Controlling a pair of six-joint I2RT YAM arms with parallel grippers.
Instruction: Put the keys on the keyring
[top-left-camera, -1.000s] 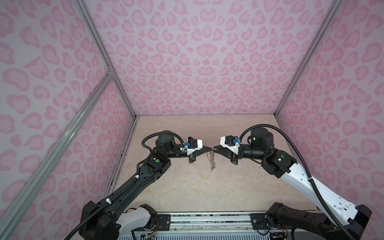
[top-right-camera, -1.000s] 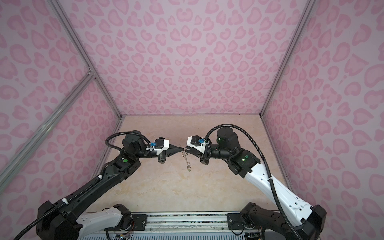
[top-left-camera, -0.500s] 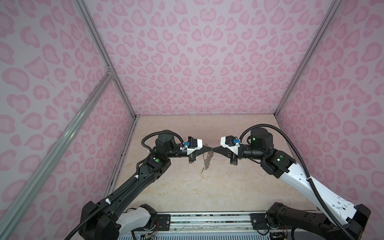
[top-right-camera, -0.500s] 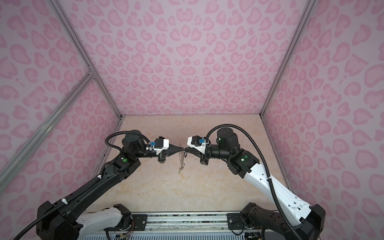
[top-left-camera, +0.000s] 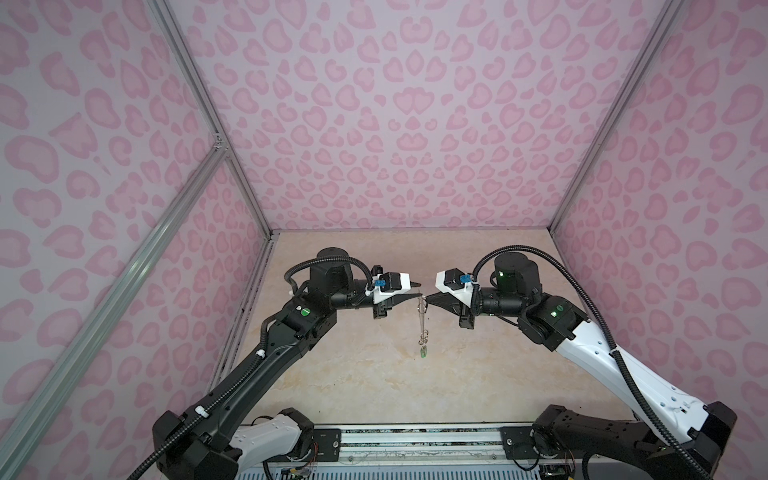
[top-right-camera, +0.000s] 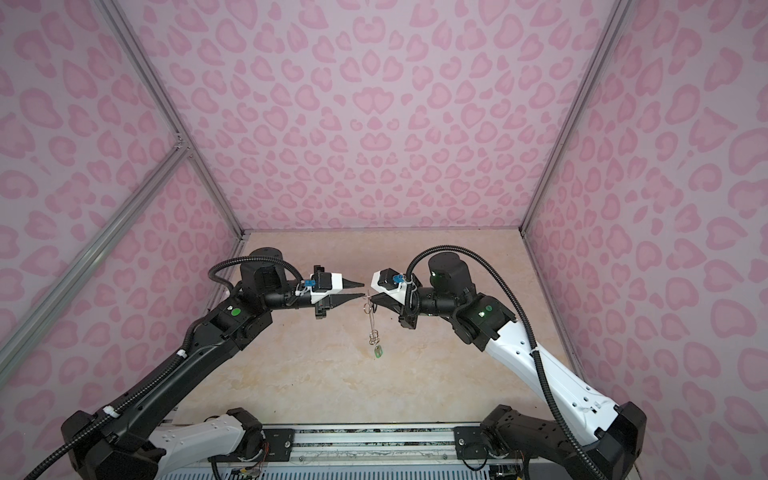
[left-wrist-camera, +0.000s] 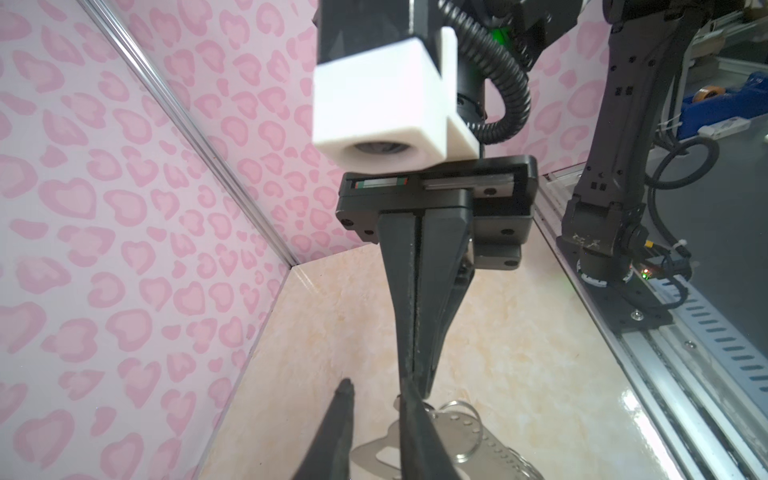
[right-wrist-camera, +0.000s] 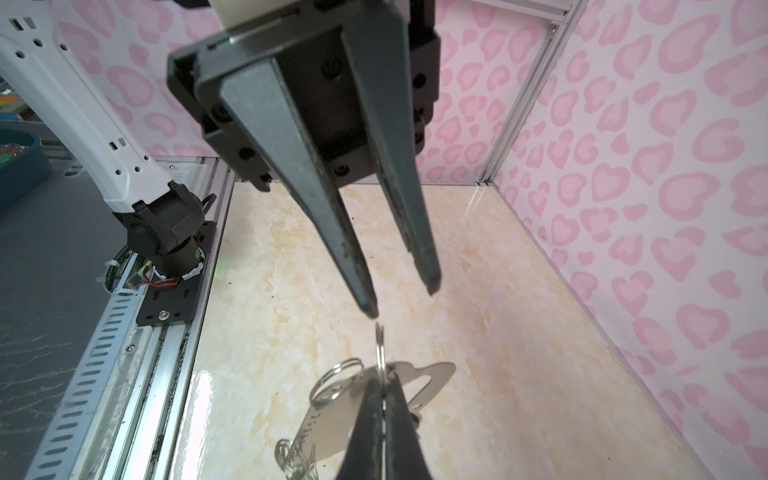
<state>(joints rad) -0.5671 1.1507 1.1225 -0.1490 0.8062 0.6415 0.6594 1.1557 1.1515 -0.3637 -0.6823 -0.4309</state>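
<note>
Hanging from the right gripper (top-left-camera: 428, 300), the keyring (top-left-camera: 422, 322) is in the air above the middle of the table (top-left-camera: 374, 386), and both top views show it edge-on. This gripper is pressed together on the top edge of the keyring, where one split ring (right-wrist-camera: 379, 345) sticks out past the tips. The green tag (top-left-camera: 423, 353) dangles at 6 o'clock of the keyring. At 9 o'clock of it stands the left gripper (top-left-camera: 419, 290), fingers apart, holding nothing, one fingertip (right-wrist-camera: 369, 305) just beside the split ring.
</note>
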